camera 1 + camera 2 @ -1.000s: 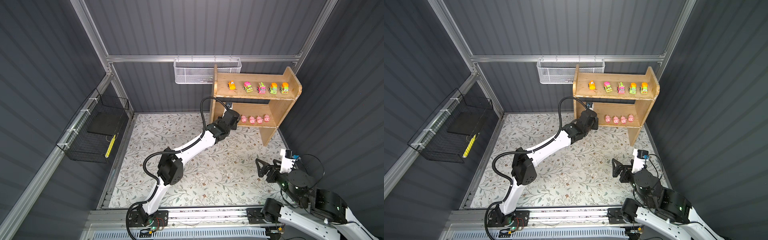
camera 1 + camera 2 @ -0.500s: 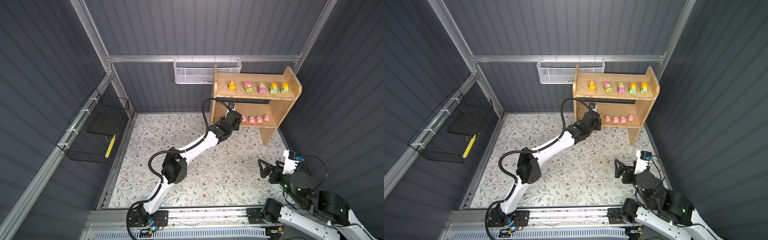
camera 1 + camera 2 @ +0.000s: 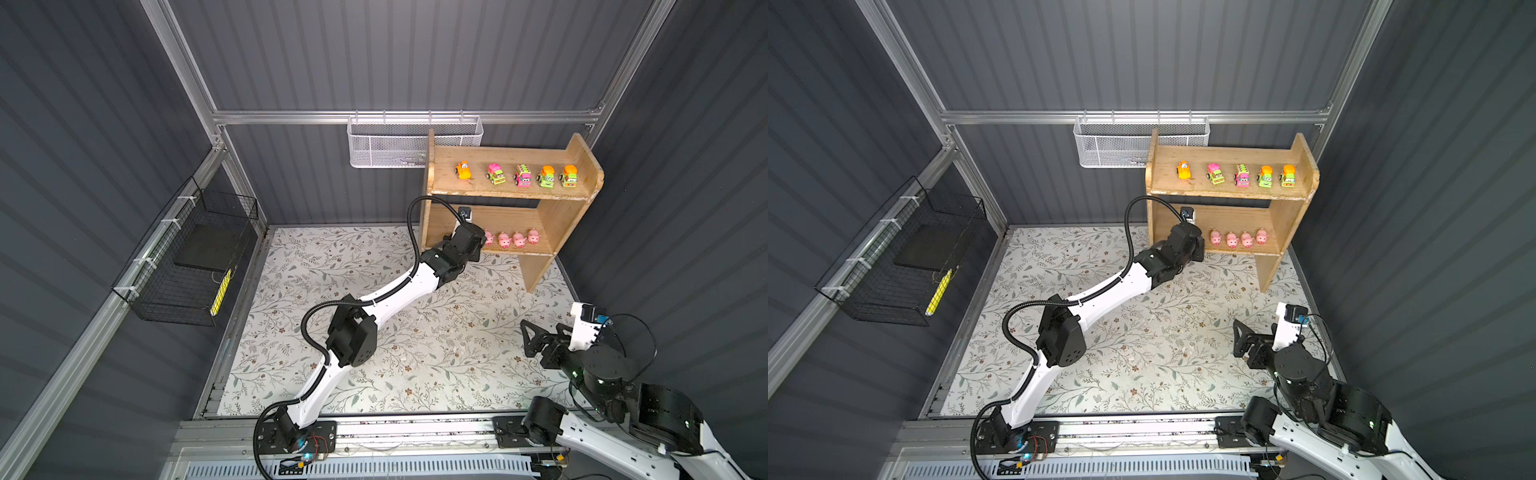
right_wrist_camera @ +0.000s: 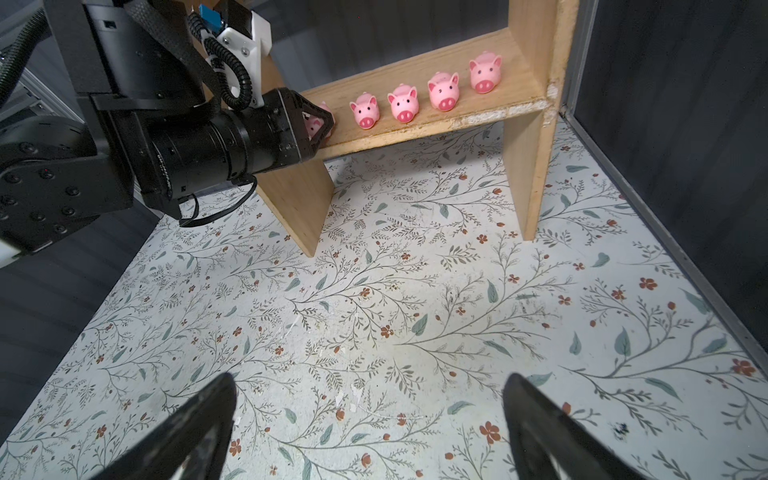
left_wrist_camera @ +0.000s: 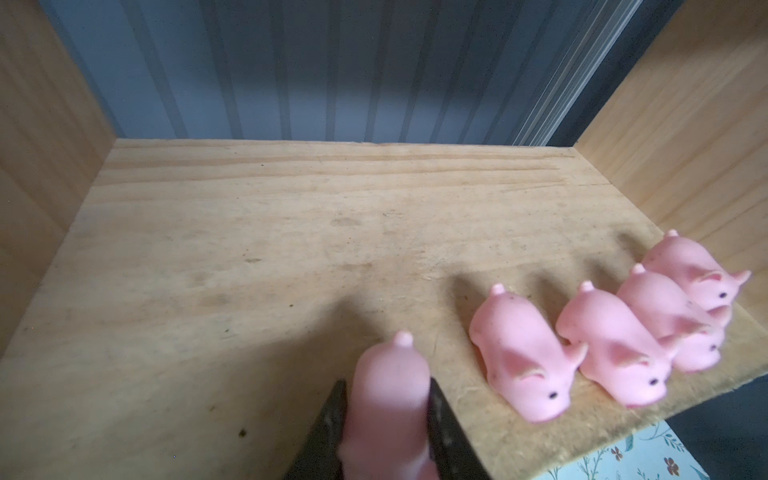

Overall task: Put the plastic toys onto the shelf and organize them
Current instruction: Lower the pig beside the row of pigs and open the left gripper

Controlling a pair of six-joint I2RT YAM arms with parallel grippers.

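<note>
The light wooden shelf (image 3: 511, 193) stands at the back right. Several cartoon vehicles (image 3: 522, 176) line its top tier. Several pink pigs (image 5: 519, 353) stand in a row on the lower tier (image 5: 249, 249), snouts toward the front edge. My left gripper (image 5: 386, 399) is at that tier's front, left of the row, shut on one more pink pig (image 5: 390, 374) that rests on the board; in a top view the gripper (image 3: 478, 245) hides this pig. My right gripper (image 4: 368, 386) hangs open and empty over the floral mat, near the front right (image 3: 542, 336).
A white mesh basket (image 3: 386, 145) hangs on the back wall left of the shelf. A black wire basket (image 3: 187, 266) hangs on the left wall. The floral mat (image 3: 374, 270) covers the floor. The lower tier has bare board left of the held pig.
My left gripper has slid right along the lower tier toward the row of pigs, carrying the pig. My right arm has drifted slightly toward the front right, still open.
</note>
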